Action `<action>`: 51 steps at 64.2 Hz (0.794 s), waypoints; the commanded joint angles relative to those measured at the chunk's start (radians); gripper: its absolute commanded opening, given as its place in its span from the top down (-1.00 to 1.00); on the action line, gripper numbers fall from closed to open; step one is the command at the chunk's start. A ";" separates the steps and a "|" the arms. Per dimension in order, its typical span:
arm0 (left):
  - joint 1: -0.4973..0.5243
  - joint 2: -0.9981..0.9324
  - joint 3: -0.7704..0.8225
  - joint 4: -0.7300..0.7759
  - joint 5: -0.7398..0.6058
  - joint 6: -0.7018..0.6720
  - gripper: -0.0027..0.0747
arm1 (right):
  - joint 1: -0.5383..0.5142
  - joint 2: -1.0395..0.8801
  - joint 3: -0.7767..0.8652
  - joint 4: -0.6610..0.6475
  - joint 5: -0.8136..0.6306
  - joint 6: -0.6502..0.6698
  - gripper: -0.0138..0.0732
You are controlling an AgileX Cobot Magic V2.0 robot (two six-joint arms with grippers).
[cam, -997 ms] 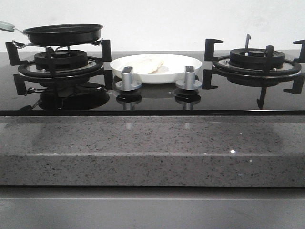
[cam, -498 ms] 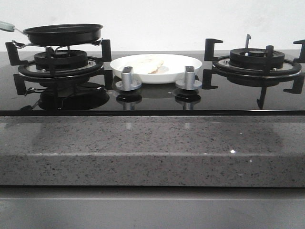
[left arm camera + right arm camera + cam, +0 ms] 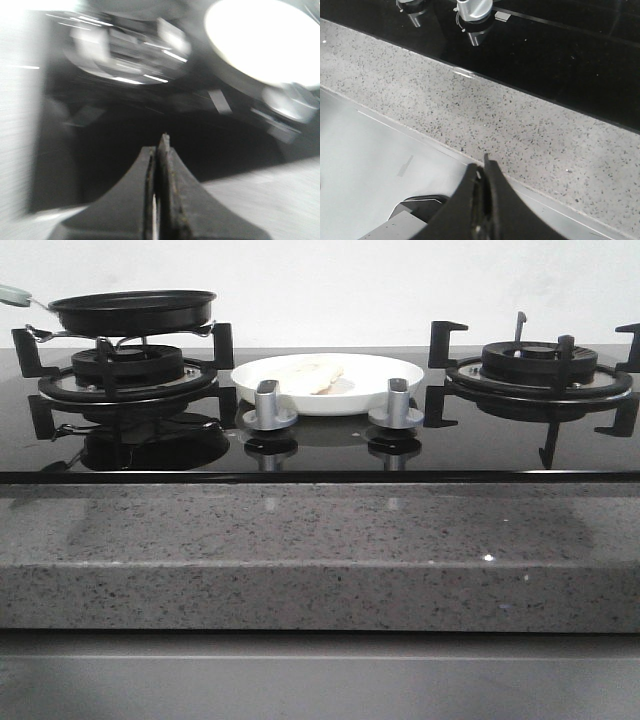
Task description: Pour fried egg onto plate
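The egg point(image 3: 312, 373) is on the plate point(image 3: 390, 373), lying pale and flat toward the plate's left half, and the plate sits on the glass hob between the two burners, just behind the two silver knobs point(image 3: 270, 405). By the look of it, the pour is done.

The pan point(image 3: 135, 310) is up on the left burner point(image 3: 125, 368), resting level on the grate with its pale handle poking off to the left. From the front I can't see inside it, so I can't swear it is empty, but nothing shows above its rim.

No arm in the front view at all. The left claw point(image 3: 159, 150) has its fingers pressed together with nothing between them; its view is badly smeared, with only the white blur of the plate and some burner metal readable beyond it. The right claw point(image 3: 484, 172) is closed too and empty, hanging over the speckled stone edge of the worktop point(image 3: 520, 130), well clear of the plate.

So: egg delivered, pan parked, both claws free. What's left, I'd judge, is nothing on the egg itself, only the arms settling away.
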 commanded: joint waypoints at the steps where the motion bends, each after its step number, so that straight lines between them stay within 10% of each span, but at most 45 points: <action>1: 0.036 -0.105 0.078 -0.020 -0.174 -0.002 0.98 | -0.002 -0.005 -0.027 0.011 -0.050 -0.007 0.84; 30: 0.121 -0.561 0.497 -0.034 -0.451 -0.003 0.98 | -0.002 -0.005 -0.027 0.011 -0.050 -0.007 0.84; 51: 0.121 -0.625 0.507 -0.006 -0.459 -0.003 0.98 | -0.002 -0.005 -0.027 0.010 -0.040 -0.007 0.84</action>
